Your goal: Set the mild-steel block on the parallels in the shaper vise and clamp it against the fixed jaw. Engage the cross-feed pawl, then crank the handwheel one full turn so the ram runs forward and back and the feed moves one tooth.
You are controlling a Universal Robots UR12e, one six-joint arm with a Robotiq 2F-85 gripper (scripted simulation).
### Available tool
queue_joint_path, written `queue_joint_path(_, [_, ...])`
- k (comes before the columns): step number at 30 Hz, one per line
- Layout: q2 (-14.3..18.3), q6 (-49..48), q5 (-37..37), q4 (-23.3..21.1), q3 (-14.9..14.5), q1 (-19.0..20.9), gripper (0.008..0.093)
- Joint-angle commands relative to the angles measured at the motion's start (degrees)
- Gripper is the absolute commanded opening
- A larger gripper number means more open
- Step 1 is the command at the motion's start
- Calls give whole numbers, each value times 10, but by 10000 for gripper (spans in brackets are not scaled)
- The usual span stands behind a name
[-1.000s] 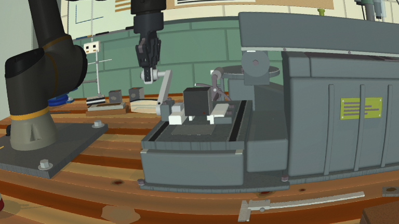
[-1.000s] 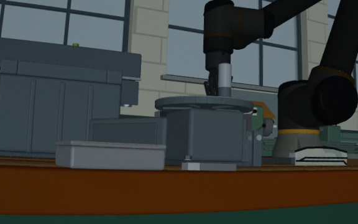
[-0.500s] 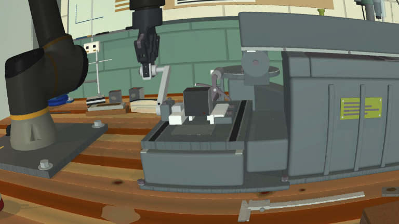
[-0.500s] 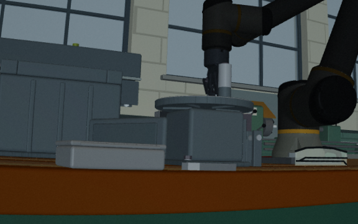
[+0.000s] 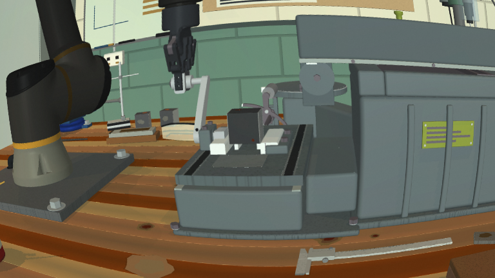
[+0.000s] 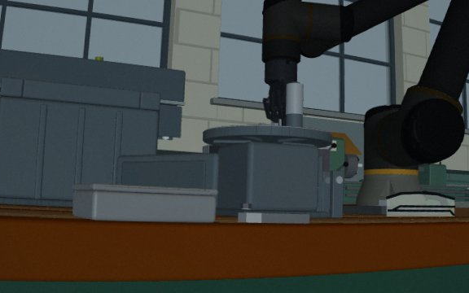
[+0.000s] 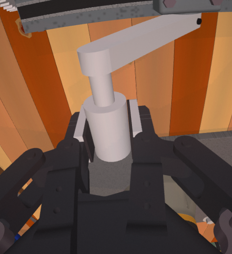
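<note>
The vise crank's pale cylindrical knob (image 7: 108, 125) sits at the end of a light-grey crank arm (image 5: 202, 105) that rises steeply from the vise screw at the left end of the shaper table. The dark mild-steel block (image 5: 244, 125) stands in the vise (image 5: 248, 143) between the white jaws. Behind it are the cross-feed pawl (image 5: 267, 105) and the flat handwheel (image 6: 267, 135) with its upright grip (image 6: 294, 103). My gripper (image 5: 178, 84) comes down from above and is closed around the crank knob (image 5: 181, 83).
The grey shaper body (image 5: 409, 129) fills the right side, its ram overhanging the table. My arm's base (image 5: 40, 158) is bolted at the left. Spare blocks (image 5: 157, 117) and a height gauge (image 5: 118, 89) stand behind; a caliper (image 5: 365, 251) lies on the front bench edge.
</note>
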Motion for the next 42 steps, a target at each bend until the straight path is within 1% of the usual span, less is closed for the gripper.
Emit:
queue_joint_path(1, [-2, -1, -2, 2, -2, -2, 80])
queue_joint_path(23, [-19, -44, -2, 29, -11, -44, 80])
queue_joint_path(42, [-27, -88, -2, 40, -15, -88, 80])
